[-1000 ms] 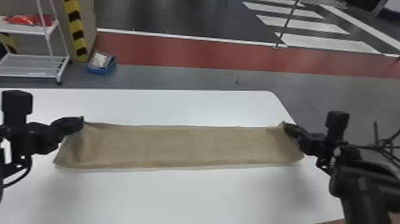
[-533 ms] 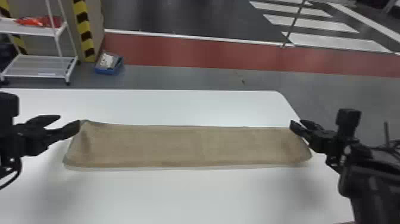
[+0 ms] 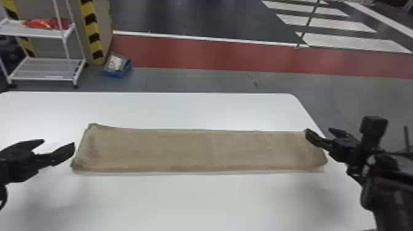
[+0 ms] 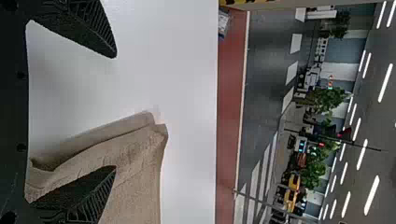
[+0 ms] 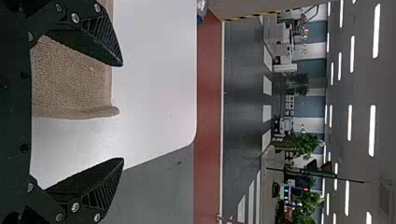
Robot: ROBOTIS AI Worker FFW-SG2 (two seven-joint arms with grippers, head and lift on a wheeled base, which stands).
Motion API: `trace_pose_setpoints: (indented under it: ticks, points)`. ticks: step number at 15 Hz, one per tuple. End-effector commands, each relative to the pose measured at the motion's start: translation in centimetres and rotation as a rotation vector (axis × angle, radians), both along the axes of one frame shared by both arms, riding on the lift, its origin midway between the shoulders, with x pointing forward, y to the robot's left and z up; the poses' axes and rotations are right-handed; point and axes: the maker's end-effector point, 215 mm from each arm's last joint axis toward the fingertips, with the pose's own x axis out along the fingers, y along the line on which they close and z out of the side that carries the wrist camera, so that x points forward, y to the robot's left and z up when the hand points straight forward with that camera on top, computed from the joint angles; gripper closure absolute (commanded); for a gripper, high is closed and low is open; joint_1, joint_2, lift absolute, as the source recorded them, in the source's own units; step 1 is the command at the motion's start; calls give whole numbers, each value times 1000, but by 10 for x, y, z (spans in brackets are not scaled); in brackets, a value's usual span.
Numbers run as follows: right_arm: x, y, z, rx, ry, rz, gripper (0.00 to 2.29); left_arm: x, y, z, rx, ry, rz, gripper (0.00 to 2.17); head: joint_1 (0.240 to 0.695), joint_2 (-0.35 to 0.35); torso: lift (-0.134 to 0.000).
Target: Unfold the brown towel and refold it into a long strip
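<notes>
1. Nearby, the left gripper (image 3: 59, 143) hangs at the left end of the brown towel (image 3: 199, 150), jaws spread and empty.
2. The right gripper (image 3: 318, 131), likewise open and empty, is at the right end.
3. Between them, the towel lies as a long strip on the white table (image 3: 184, 202).
4. Beyond stands a white rack (image 3: 46, 69).

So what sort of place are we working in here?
Probably a large indoor test or demo hall laid out like a street: there are white crossing stripes on the dark floor, trees farther back, and strip lights overhead.
</notes>
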Motion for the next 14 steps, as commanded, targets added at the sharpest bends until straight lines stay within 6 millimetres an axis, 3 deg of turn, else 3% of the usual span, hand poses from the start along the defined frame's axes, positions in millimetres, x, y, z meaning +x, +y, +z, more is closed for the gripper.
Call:
trace_pose_setpoints:
  ticks: [1, 5, 10, 14]
  points:
    - [-15, 10, 8, 15, -21, 24, 174, -10, -6, 10, -27, -51, 37, 26, 695, -191, -123]
    - [-50, 55, 26, 43, -46, 86, 174, -31, -21, 51, 3, -221, 100, 26, 695, -181, -123]
    - [-80, 147, 50, 70, -109, 198, 134, -64, -32, 75, -36, -337, 166, 26, 695, -145, -123]
    - [-99, 208, 63, 92, -155, 245, 137, -86, -39, 106, -15, -455, 223, 26, 695, -66, -123]
